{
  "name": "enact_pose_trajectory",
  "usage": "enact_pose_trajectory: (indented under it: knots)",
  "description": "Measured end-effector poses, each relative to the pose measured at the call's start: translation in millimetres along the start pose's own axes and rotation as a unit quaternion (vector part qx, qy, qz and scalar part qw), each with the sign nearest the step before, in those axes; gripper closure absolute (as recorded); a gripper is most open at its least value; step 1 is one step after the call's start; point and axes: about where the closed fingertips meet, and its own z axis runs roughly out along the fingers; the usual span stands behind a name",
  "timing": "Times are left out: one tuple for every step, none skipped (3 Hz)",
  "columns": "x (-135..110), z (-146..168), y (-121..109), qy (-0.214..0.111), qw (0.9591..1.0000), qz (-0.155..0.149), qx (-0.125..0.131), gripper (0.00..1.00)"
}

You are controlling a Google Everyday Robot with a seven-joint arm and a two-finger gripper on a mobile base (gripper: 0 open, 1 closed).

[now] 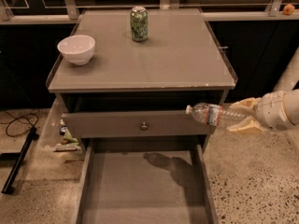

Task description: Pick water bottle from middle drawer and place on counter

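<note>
The water bottle (211,115) is clear with a white cap and a red-and-white label. It lies level in the air, cap to the left, in front of the cabinet's right edge, just below the counter (177,55). My gripper (240,117) comes in from the right and is shut on the bottle's base end. The middle drawer (140,190) stands pulled out below, its grey floor bare but for the arm's shadow.
A white bowl (76,49) sits at the counter's left. A green soda can (138,24) stands at the back centre. A shut drawer front with a round knob (144,125) is above the open drawer. Cables and a black bar lie on the floor at left.
</note>
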Motion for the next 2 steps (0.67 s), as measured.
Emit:
enact_pose_trajectory:
  knots:
    - [-8, -1, -4, 0.014, 0.9998, -0.010, -0.002, 1.00]
    - [-47, -15, -33, 0.036, 0.9979, -0.052, 0.013, 1.00]
